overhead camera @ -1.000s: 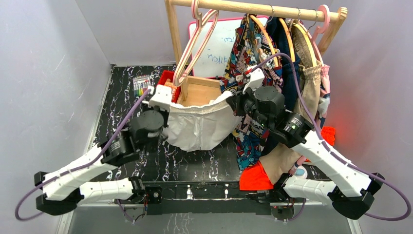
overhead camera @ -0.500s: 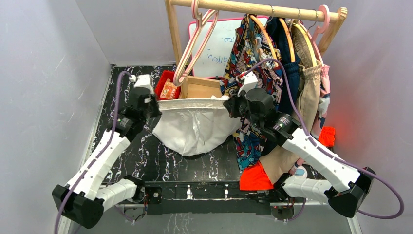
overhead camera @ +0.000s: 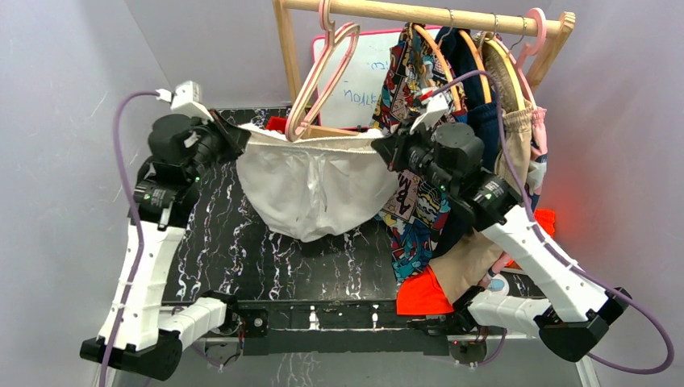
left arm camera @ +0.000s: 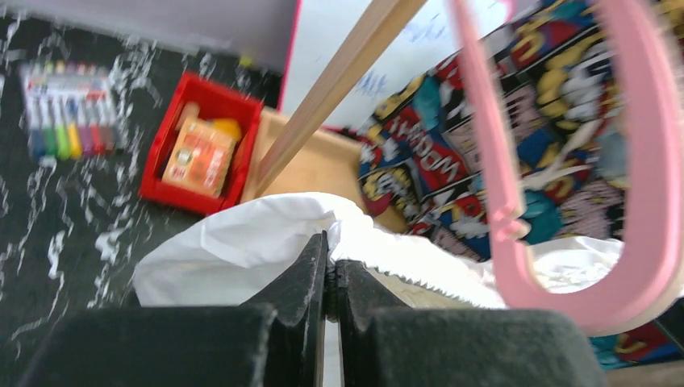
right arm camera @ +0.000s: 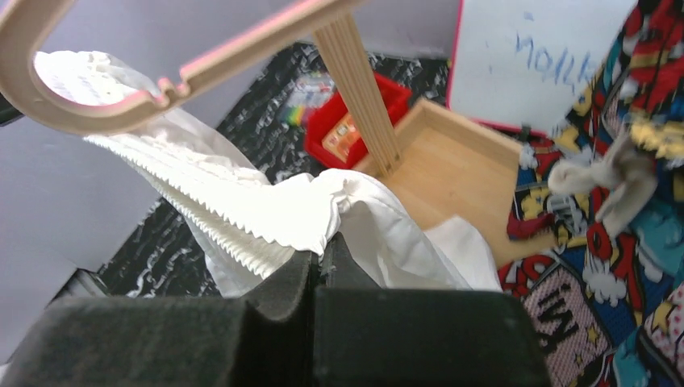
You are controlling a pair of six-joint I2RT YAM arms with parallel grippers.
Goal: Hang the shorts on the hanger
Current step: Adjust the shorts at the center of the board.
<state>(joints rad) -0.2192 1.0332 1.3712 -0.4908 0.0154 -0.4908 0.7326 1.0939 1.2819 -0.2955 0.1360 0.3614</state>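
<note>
The shorts point(overhead camera: 310, 189) are up off the table point(overhead camera: 242, 266), stretched by the waistband between the two grippers, with the legs sagging in a loose belly below both sets of fingertips. This is light, floppy cloth with zero stiffness. It only holds a shape where it's pulled taut, and the gathered elastic looks like the one part thick enough to bite on.

The left gripper point(left arm camera: 331, 242) is clamped on one end of that waistband and the right gripper point(right arm camera: 321, 250) is pinched down on the other end, with white fabric bunched right at its tips. I'd say the waist ends are the right places to hold — grab a leg and the whole thing just droops.

The hanger point(left arm camera: 649, 161) hangs from the wooden rail point(overhead camera: 419, 14), just above and beyond the left gripper's tips, and up and across from the right one. Its lower corner sits close over the stretched waistband; I can't tell if they touch.

Further out past the grippers: a red tray point(left arm camera: 202, 145) and a comic-print garment point(overhead camera: 411, 81) right beside the right gripper.
</note>
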